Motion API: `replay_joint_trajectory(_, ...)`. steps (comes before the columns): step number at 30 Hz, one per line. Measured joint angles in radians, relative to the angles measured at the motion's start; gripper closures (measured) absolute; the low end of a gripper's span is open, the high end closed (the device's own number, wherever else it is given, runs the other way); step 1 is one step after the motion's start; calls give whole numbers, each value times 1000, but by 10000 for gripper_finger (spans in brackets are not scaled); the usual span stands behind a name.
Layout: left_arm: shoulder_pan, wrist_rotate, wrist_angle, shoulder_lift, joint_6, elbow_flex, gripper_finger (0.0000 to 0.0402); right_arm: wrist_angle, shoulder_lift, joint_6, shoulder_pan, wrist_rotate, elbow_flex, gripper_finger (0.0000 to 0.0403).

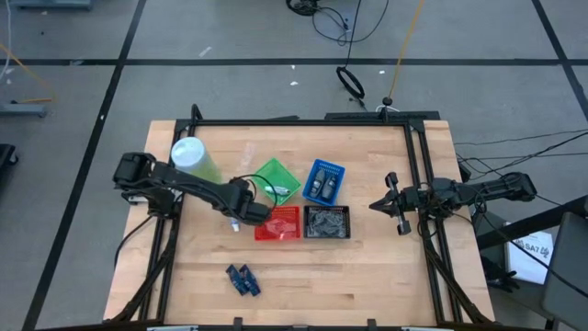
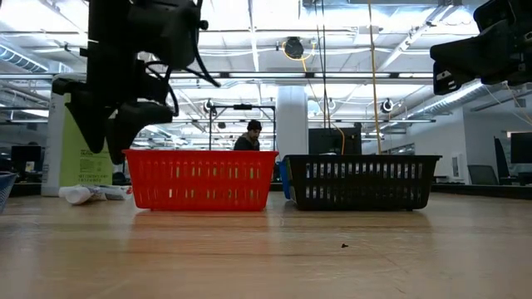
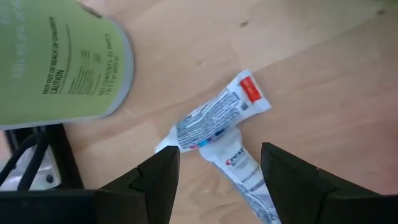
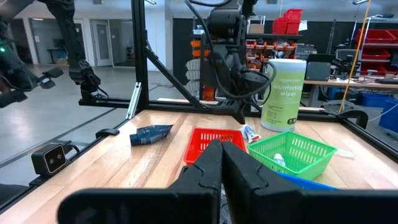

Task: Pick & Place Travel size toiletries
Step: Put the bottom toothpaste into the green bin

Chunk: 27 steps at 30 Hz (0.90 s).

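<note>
Two whitish tubes with red and blue marks [image 3: 217,121] lie crossed on the table, next to the left side of the red basket; they also show in the low view [image 2: 83,193]. My left gripper [image 3: 214,171] is open and hovers over them, pointing down, one finger on each side, touching nothing. In the low view it hangs clear above the table [image 2: 112,124]. Dark blue pieces [image 1: 242,280] lie near the table's near edge. My right gripper [image 4: 221,155] is shut and waits at the table's right side [image 1: 390,204].
A large green container with a white lid [image 1: 193,158] stands close behind the tubes. Green [image 1: 276,181], blue [image 1: 323,181], red [image 1: 280,222] and black [image 1: 327,222] mesh baskets cluster mid-table. A black frame [image 1: 418,175] borders the table. A person stands in the room beyond [image 2: 249,137].
</note>
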Motion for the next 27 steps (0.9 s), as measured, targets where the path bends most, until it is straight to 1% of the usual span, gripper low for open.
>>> replay_joint_trajectory(4,6,-9,-36,23,-29,-1,179,0,0,0,0,0,0,403)
replay_joint_trajectory(8,6,-35,-52,33,-63,-28,179,0,0,0,0,0,0,403)
replay_joint_trajectory(14,6,-70,39,33,-77,-95,179,0,0,0,0,0,0,403)
replay_joint_trajectory(19,6,-66,130,33,-79,-147,179,0,0,0,0,0,0,403)
replay_joint_trajectory(22,6,-7,156,33,-60,-156,179,0,0,0,0,0,0,403)
replay_joint_trajectory(27,-2,136,174,33,11,-156,179,0,0,0,0,0,0,403)
